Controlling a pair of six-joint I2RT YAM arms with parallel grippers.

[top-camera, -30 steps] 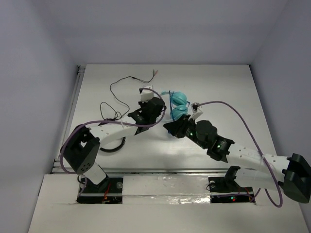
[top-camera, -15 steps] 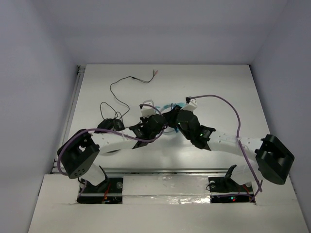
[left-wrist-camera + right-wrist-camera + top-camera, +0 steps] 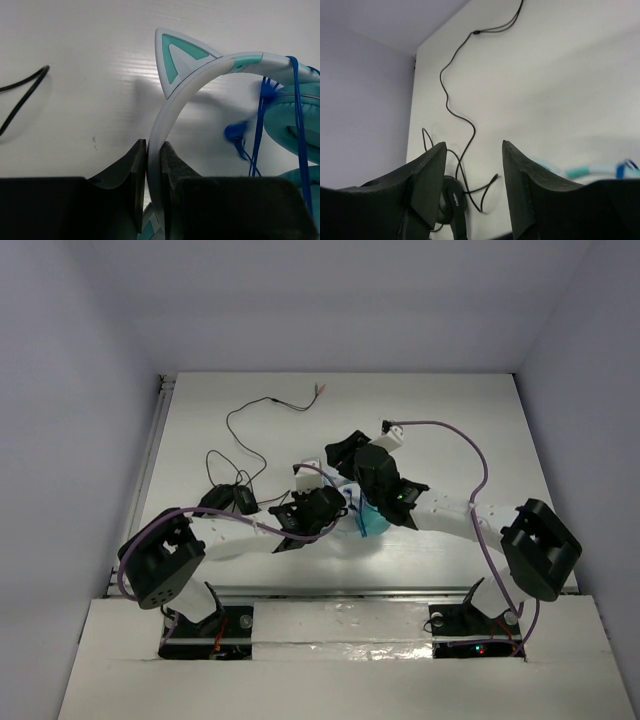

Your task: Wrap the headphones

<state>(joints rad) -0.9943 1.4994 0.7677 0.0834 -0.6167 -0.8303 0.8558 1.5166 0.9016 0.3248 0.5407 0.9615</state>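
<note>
The headphones (image 3: pixel 368 522) lie near the table's middle, teal cups showing between the two arms. In the left wrist view their pale headband (image 3: pixel 200 80) with a cat-ear point (image 3: pixel 175 57) runs down between my left gripper's (image 3: pixel 154 146) jaws, which are shut on it. A teal cup (image 3: pixel 295 125) and the thin blue cord (image 3: pixel 260 115) hang at the right. My left gripper (image 3: pixel 322 506) sits just left of the cups. My right gripper (image 3: pixel 342 452) is beyond them, open and holding nothing (image 3: pixel 472 165); a bit of the headband (image 3: pixel 580 171) shows at its lower right.
A loose thin black wire (image 3: pixel 270 405) with a reddish tip trails across the far left of the table. A black round object (image 3: pixel 235 498) lies at its near end, just beyond my left arm. Purple cables (image 3: pixel 470 455) loop over both arms. Walls close in three sides.
My left gripper has drawn the headphones toward the near edge. My right gripper has opened wider and swung over to their far side, now pointing at the back left.
</note>
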